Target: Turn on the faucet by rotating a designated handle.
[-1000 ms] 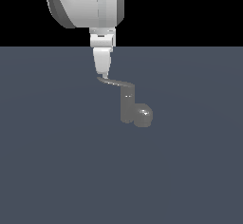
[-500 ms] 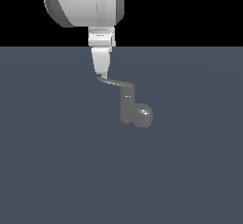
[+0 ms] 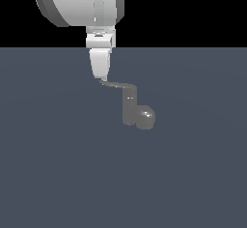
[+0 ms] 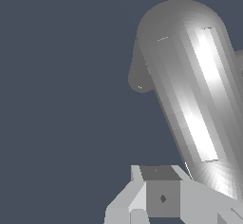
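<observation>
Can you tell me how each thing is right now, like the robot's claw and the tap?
gripper: pointing down, tip at the handle's far end; open or shut, cannot tell.
handle: sticking out sideways from the post top toward the gripper.
faucet: standing upright on the floor, no water seen.

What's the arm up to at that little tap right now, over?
Gripper at the handle's far tip; open or shut, cannot tell. Faucet upright, lever pointing toward exterior view's left. Nothing in the way.

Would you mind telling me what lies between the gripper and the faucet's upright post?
Only the handle spans that stretch in the exterior view, running from the gripper at its tip across to the top of the faucet post; nothing else lies between.
</observation>
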Available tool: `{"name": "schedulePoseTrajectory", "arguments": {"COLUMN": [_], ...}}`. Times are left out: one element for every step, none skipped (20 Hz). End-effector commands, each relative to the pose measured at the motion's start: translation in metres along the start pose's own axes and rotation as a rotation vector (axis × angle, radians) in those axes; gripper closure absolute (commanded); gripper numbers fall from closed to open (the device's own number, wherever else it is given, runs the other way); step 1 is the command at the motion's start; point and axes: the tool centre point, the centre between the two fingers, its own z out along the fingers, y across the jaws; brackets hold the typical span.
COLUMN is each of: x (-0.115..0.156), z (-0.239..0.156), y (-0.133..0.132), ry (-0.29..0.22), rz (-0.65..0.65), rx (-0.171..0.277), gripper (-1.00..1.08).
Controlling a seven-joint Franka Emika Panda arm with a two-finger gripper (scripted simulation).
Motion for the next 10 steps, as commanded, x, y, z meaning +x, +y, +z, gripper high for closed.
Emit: {"name": "schedulePoseTrajectory", "arguments": {"x": [-0.002,-0.002,-0.003,-0.003,-0.004,-0.004,-0.005,-0.006,-0.006,-0.007], "z": [0.0,0.0,0.0,0.0,0.0,0.0,0.0,0.0,0.0,0.0], "y": [0.01,0.013,0.016,0.019,0.022,0.026,0.029,0.032,0.035,0.038], "ry": [0.001,0.001,0.001,0.001,0.001,0.001,0.001,0.001,0.001,0.001], "rz": [-0.001,-0.001,-0.001,-0.001,-0.001,-0.001,-0.001,-0.001,-0.001,-0.001], "rx": [-0.005,-0.005,-0.005,-0.005,-0.005,-0.005,-0.005,-0.005,-0.005,-0.005], "gripper": [1.08,1.08,1.08,1.08,1.08,1.08,1.08,1.08,1.08,1.08]}}
